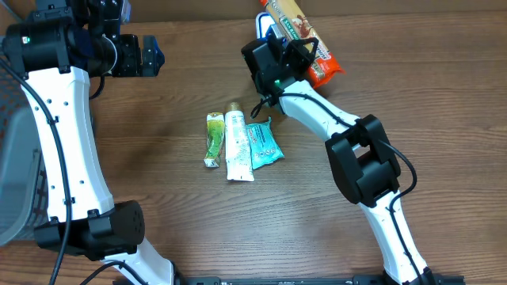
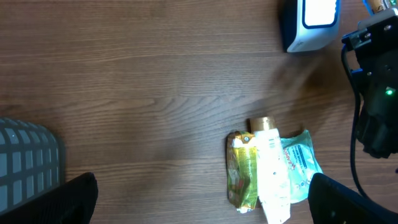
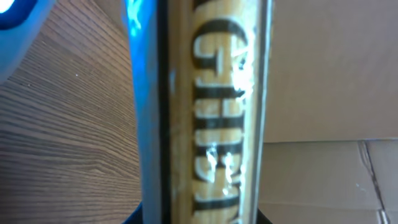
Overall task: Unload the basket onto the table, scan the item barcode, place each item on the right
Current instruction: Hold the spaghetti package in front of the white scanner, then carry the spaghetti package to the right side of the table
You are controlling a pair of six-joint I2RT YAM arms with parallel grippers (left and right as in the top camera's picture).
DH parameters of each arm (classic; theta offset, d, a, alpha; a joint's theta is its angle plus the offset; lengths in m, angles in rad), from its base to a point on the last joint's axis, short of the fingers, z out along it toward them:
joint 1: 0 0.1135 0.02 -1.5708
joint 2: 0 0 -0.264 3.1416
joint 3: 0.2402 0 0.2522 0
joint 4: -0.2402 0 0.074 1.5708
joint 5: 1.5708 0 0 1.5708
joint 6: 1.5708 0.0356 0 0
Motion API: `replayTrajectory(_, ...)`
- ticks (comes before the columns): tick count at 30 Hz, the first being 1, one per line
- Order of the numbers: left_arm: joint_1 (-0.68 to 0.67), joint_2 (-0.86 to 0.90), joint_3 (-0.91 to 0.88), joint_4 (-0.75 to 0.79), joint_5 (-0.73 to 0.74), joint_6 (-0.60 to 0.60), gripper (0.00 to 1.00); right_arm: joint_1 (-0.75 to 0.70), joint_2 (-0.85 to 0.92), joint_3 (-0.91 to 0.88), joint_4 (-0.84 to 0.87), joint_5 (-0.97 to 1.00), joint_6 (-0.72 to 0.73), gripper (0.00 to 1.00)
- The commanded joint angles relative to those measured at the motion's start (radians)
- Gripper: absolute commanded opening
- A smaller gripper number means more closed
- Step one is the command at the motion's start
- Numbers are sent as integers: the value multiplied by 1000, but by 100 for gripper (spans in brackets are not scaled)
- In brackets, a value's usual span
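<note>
The right gripper has its jaws drawn narrow on a long, clear-wrapped orange-and-beige spaghetti packet, carried at about one o'clock on the brown wooden bench. In the overhead view the packet runs from eleven towards five o'clock. The small blue-and-white plastic scanner sits just beside it at its nine o'clock, largely hidden by the wrist. I cannot tell whether the two touch.

In the right wrist view the packet fills the middle with large brown lettering facing the camera, and the scanner's blue glow shows at the top-left corner. No barcode shows on that face.

The step in hand looks like presenting the code to the scanner's lit window. Since the lettered side faces the wrist, the barcode is probably on another side. The wrist should roll the packet slowly about its long axis, pausing at each face. The packet should stay near the window without knocking the scanner. A slight tilt should cut glare from the glossy wrap. The grip needs to be firm, because the long packet could pivot in the jaws.

The left gripper hangs at ten o'clock with its jaws wide and empty, well apart from the work. A green foil sachet, a white plastic tube and a teal wipes pouch lie side by side at the bench's centre, clear of the scan.
</note>
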Motion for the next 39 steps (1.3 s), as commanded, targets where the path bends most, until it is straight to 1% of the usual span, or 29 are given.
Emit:
replayTrajectory(1, -1, -11, 6, 0, 1, 19, 99, 9, -43, 50, 29, 156, 98, 4)
replayTrajectory(3, -1, -11, 6, 0, 1, 19, 99, 20, -47, 50, 28, 193, 114, 3)
replayTrajectory(5, -1, -11, 6, 0, 1, 19, 99, 34, -66, 50, -1, 185, 135, 3)
replayTrajectory(7, -1, -11, 6, 0, 1, 19, 100, 53, -111, 50, -102, 112, 207, 3)
replayTrajectory(8, -1, -11, 6, 0, 1, 19, 100, 62, -145, 50, -185, 49, 266, 3)
replayTrajectory(10, -1, -11, 6, 0, 1, 19, 99, 72, -235, 50, -389, -140, 431, 3)
replayTrajectory(13, -1, -11, 6, -1, 1, 19, 99, 61, -366, 50, -597, -391, 676, 4)
replayTrajectory(15, -1, -11, 6, -1, 1, 19, 100, 37, -459, 50, -703, -560, 843, 4)
replayTrajectory(18, -1, -11, 6, 0, 1, 19, 100, -10, -562, 50, -796, -769, 992, 4)
replayTrajectory(20, -1, -11, 6, 0, 1, 19, 100, -53, -622, 50, -846, -876, 1036, 4)
replayTrajectory(22, -1, -11, 6, 0, 1, 19, 100, -93, -669, 50, -891, -928, 1055, 4)
replayTrajectory(26, -1, -11, 6, 0, 1, 19, 100, -174, -725, 50, -999, -929, 1111, 4)
replayTrajectory(29, -1, -11, 6, -1, 1, 19, 100, -239, -728, 46, -1087, -930, 1127, 4)
replayTrajectory(31, -1, -11, 6, 0, 1, 19, 100, -282, -728, 14, -1113, -933, 1139, 4)
replayTrajectory(35, -1, -11, 6, 0, 1, 19, 100, -354, -728, -92, -1105, -965, 1138, 4)
replayTrajectory(39, -1, -11, 6, 0, 1, 19, 100, -395, -728, -265, -1010, -996, 1109, 4)
